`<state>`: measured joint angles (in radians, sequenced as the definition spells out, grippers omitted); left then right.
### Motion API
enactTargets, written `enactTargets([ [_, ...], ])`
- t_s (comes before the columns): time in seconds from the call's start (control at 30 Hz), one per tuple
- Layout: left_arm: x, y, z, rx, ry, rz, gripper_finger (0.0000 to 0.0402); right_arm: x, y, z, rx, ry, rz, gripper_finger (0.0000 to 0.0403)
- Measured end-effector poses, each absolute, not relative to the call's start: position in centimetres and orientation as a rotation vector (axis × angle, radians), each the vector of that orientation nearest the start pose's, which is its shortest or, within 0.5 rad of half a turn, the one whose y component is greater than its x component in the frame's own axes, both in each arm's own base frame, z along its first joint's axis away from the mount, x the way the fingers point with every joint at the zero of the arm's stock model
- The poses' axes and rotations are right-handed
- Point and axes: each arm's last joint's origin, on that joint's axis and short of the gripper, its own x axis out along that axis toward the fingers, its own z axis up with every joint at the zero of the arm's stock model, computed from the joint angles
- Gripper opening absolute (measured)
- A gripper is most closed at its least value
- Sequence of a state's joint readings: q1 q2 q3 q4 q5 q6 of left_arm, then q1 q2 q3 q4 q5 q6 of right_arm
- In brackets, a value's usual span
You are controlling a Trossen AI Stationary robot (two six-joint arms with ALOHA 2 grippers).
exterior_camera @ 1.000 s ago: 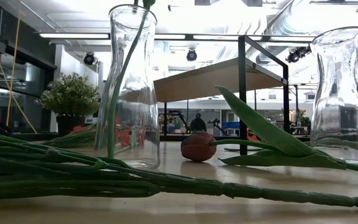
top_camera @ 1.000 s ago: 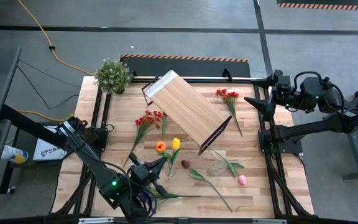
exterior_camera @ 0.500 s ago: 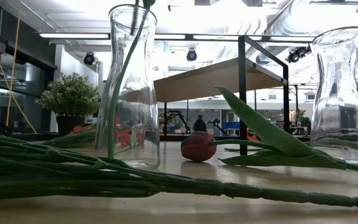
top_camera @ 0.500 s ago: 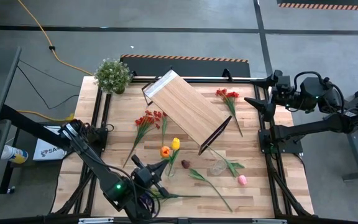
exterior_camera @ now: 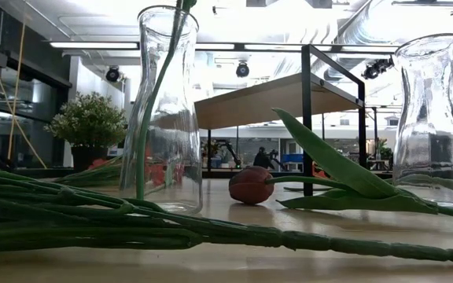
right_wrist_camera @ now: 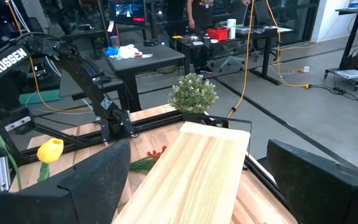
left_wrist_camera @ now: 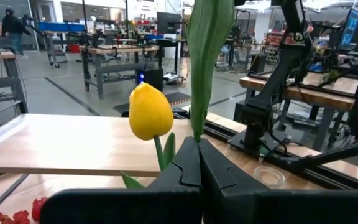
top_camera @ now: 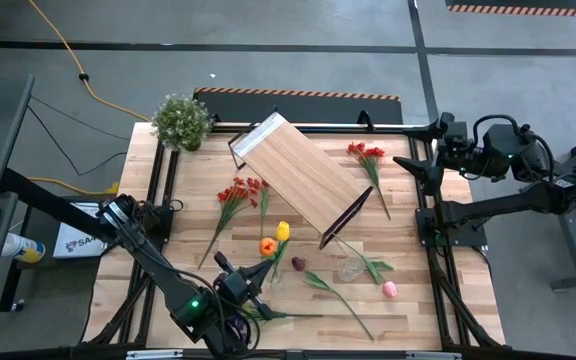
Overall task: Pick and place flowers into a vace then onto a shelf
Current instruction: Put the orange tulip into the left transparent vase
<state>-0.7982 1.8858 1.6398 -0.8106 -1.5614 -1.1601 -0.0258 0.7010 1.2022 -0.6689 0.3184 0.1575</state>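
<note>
**Left gripper clamped on flower stem at vase**

The left gripper (top_camera: pixel 256 272), lower centre of the high view, has its fingers pressed together on the green stem of an orange tulip (top_camera: pixel 267 245) above the glass vase (exterior_camera: pixel 162 110). A yellow tulip (left_wrist_camera: pixel 150 112) stands just beside it. The shelf (top_camera: pixel 298 176) lies diagonally at frame centre. The right gripper (top_camera: pixel 413 163), jaws apart and empty, waits at the right edge.

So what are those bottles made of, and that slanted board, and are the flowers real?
The vases look like clear glass: the room shows through them and they glint. The shelf seems pale wood, or wood veneer, with visible grain, on a thin black frame that is probably metal. The flowers, like the yellow tulip, look artificial: smooth, waxy petals and even green stems, likely plastic or fabric.
</note>
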Motion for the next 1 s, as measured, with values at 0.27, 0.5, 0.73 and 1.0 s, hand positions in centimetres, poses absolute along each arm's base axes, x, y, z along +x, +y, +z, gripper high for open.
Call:
enactTargets([
  [0.27, 29.14, -25.75, 29.31, -0.108, -0.009, 0.756, 0.0021, 9.81, -1.11, 42.82, 0.134, 0.141, -0.337, 0.0366],
  [0.5, 29.15, -25.75, 29.28, -0.112, 0.001, 0.751, 0.0024, 9.81, -1.11, 42.82, 0.134, 0.14, -0.337, 0.0366],
  [0.73, 29.17, -25.77, 29.23, -0.117, 0.016, 0.743, 0.0051, 9.81, -1.11, 42.82, 0.135, 0.141, -0.337, 0.0366],
  [1.0, 29.2, -25.81, 29.15, -0.131, 0.045, 0.727, 0.0078, 9.81, -1.11, 42.82, 0.135, 0.141, -0.337, 0.0366],
])
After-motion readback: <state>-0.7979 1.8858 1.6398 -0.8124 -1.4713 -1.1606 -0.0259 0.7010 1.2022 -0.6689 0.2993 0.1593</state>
